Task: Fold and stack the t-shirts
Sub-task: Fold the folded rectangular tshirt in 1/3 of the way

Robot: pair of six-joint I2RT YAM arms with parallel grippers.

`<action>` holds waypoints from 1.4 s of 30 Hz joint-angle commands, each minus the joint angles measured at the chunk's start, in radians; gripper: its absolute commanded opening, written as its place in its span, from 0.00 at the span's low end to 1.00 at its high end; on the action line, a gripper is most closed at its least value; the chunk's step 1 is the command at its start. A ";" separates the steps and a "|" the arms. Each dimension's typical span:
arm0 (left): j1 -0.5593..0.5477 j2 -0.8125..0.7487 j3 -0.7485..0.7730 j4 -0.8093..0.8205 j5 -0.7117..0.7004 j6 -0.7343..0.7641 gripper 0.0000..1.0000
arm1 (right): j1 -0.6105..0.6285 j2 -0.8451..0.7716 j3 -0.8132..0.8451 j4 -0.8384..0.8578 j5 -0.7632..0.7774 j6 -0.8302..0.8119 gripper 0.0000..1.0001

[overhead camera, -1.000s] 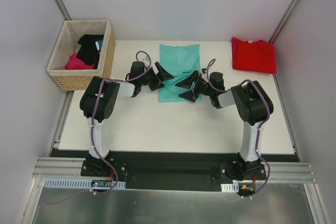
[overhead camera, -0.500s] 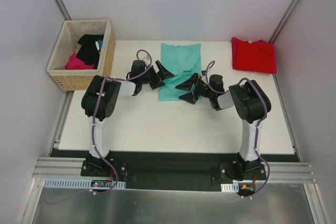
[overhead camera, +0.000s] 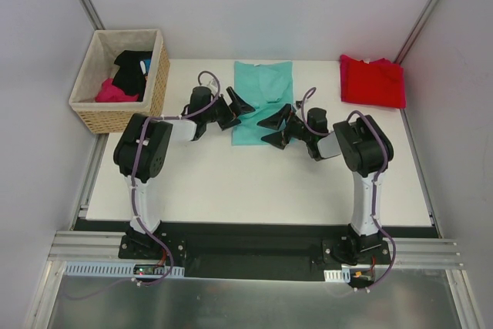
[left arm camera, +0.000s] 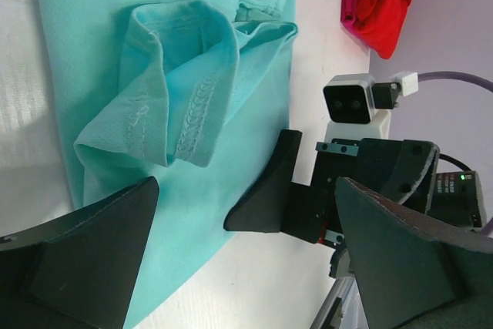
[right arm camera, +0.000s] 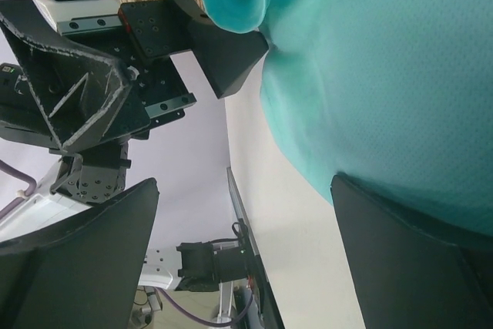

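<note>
While the left gripper point(overhead camera: 240, 113) and right gripper point(overhead camera: 266, 132) gape wide, empty, flanking the central teal shirt point(overhead camera: 263, 86), I count two shirts; the red shirt point(overhead camera: 373, 82) lies folded at the far-right corner.

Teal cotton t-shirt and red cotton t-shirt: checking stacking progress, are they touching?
Apart. Top external view shows bare table between teal t-shirt and red t-shirt.

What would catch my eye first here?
A teal shirt lies partly folded in the middle, flanked at its near end by the open left gripper and right gripper. A folded red shirt sits at the far right; a wicker basket holding clothes stands far left.
</note>
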 commanded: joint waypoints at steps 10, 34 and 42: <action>-0.033 -0.004 0.101 -0.038 -0.015 0.019 0.99 | -0.012 0.061 -0.053 0.026 0.030 0.008 1.00; 0.036 0.231 0.467 -0.206 -0.093 0.129 0.99 | -0.020 0.061 -0.077 0.089 0.017 0.030 0.99; 0.085 0.251 0.541 -0.245 -0.103 0.144 0.99 | -0.020 0.056 -0.082 0.102 0.016 0.036 0.99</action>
